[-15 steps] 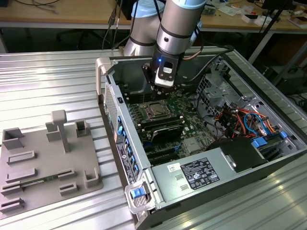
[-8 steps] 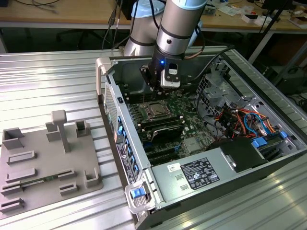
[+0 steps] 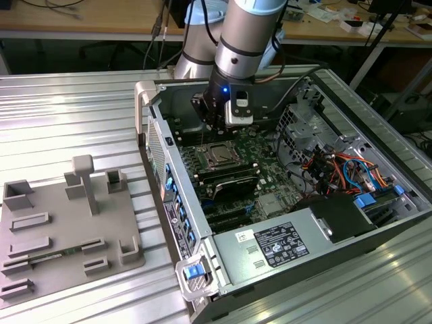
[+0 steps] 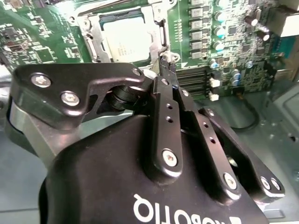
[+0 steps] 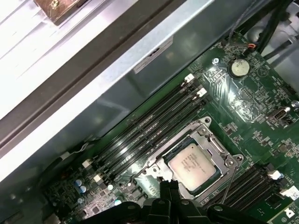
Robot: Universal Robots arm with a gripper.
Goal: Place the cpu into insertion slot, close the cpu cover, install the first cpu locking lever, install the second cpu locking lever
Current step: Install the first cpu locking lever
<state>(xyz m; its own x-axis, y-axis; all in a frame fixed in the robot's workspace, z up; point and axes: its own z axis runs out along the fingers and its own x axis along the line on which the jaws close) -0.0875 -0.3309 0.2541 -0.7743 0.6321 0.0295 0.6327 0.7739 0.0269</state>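
The black two-finger gripper (image 4: 166, 63) hangs over the motherboard inside the open grey computer case (image 3: 317, 233), its jaws drawn together to a narrow tip with nothing visible between them. Directly ahead of the tips, and just short of contact as far as both wrist views show, lies the near edge of the square black insertion slot (image 5: 176, 145). The flat square cpu with the dull silver-grey metal top (image 5: 194, 165) is seated in that slot. The shiny silver metal cpu cover (image 5: 212, 140), a square frame with a large window, lies down around it. To one side of the tips a thin steel wire locking lever (image 5: 229, 184) runs along the flank of the slot; whether it is latched cannot be determined. Beyond the slot, farther from the jaws, lie the long black memory slots (image 5: 154, 123). A round silver coin cell (image 5: 239, 67) sits on the green board, well apart from the jaws.
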